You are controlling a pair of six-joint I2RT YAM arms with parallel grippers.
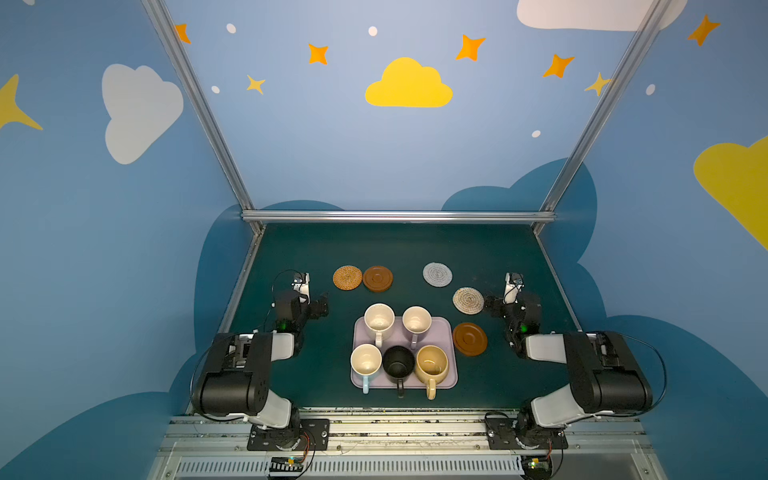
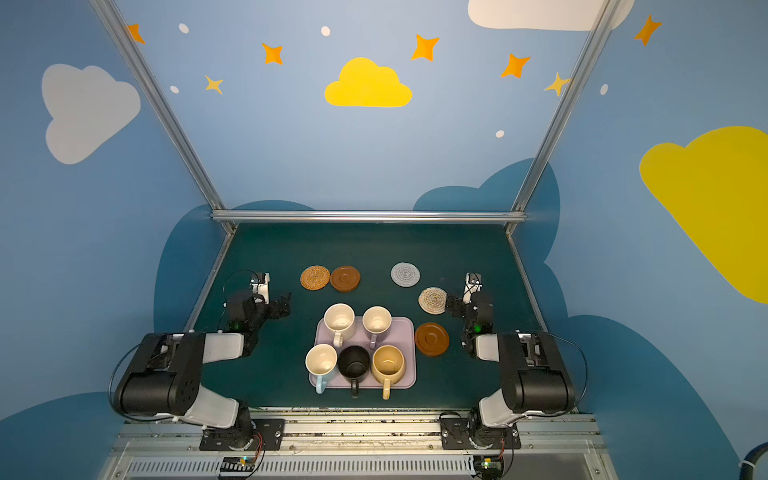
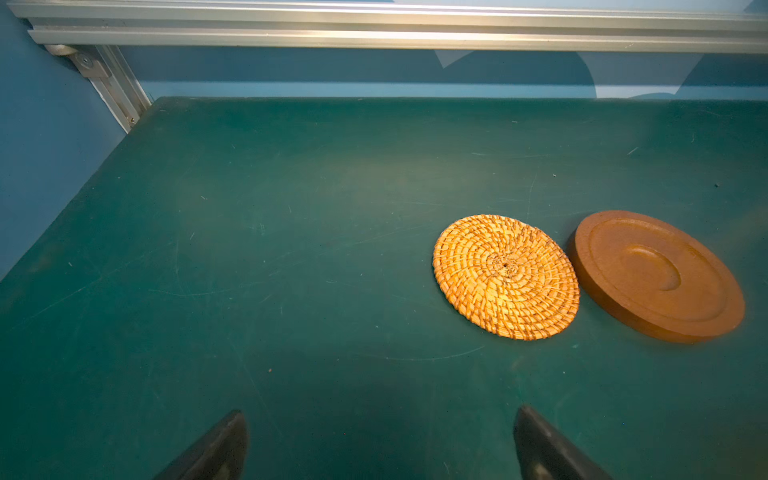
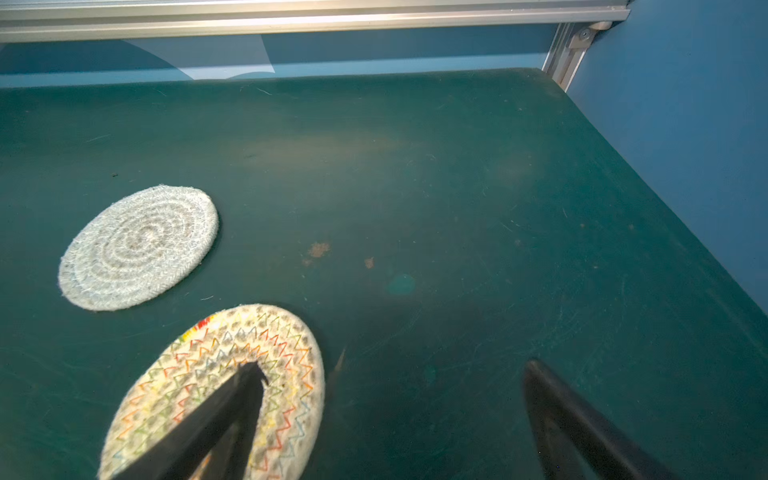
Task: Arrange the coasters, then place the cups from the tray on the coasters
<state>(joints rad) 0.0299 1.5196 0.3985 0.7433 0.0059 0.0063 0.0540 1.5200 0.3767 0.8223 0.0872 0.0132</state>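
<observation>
Here, the pale lilac rectangular tray (image 1: 443, 329) with rounded corners lies on the dark green table mat (image 1: 374, 245), toward the arm bases. In both top views I see all five mugs standing upright on it. In the back row are the cream speckled mug (image 1: 379, 319) and the lavender mug (image 1: 416, 321). The front row holds the light blue mug (image 1: 365, 360), black mug (image 1: 398, 360) and mustard-tan mug (image 1: 432, 363), packed so closely that I cannot tell whether they touch. From above, the lavender and light blue mugs show their colour chiefly at the handles.

Behind the tray at left, the orange-brown woven round coaster (image 1: 347, 277) lies just beside a smooth brown wooden round coaster (image 1: 377, 278). Behind it at right, the grey-white woven round coaster (image 1: 437, 274) lies alone. The beige woven round coaster (image 1: 468, 300) is nearer the right arm, and a second brown wooden coaster (image 1: 469, 338) sits just beside the tray's right rim.

The left gripper (image 3: 380, 415) is left of the tray, its fingers spread wide over bare mat, with only the tips (image 3: 232, 428) in frame. The right gripper (image 4: 395, 368) is likewise spread wide and holds nothing. One finger (image 4: 232, 407) overlies the beige coaster and hides part of it, but I cannot tell whether it makes contact. In the top views both grippers read dark on dark, so the jaws are hard to make out.
</observation>
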